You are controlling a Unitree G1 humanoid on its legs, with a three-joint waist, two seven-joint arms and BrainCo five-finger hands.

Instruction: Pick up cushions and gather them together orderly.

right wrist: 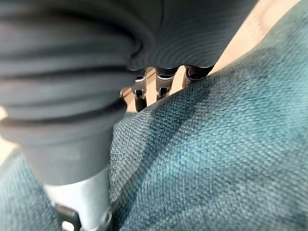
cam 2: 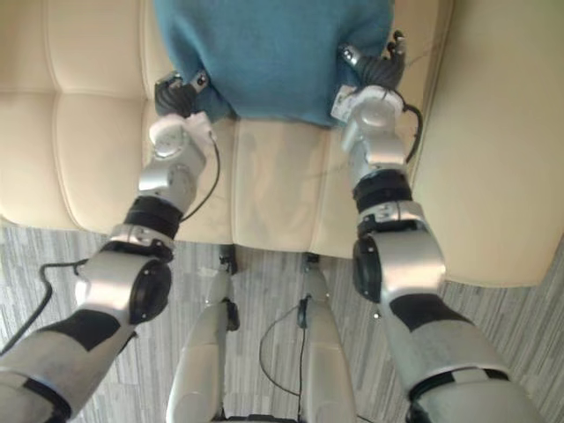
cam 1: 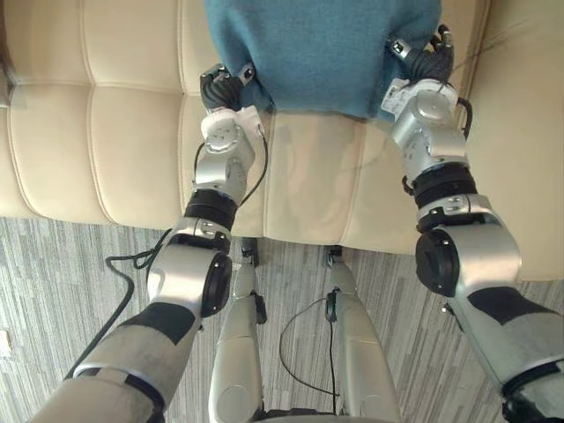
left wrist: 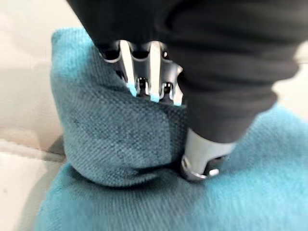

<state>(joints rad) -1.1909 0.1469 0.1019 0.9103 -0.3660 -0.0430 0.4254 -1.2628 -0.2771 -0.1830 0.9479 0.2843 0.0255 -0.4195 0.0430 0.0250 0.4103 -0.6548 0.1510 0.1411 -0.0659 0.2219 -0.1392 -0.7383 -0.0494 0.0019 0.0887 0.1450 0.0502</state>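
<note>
A teal cushion [cam 1: 322,48] lies on the cream sofa seat [cam 1: 132,132] at the top middle of the eye views. My left hand [cam 1: 225,88] grips its lower left corner, fingers [left wrist: 144,82] and thumb [left wrist: 199,156] pinching a fold of teal fabric [left wrist: 115,139]. My right hand [cam 1: 423,62] holds the cushion's right edge, its fingers [right wrist: 161,84] spread open beyond the cloth [right wrist: 216,144] and its thumb [right wrist: 84,202] pressed into it.
The sofa's tufted seat spreads to the left, and its armrest [cam 1: 520,132] rises at the right. Grey striped floor [cam 1: 70,264] runs along the sofa's front edge.
</note>
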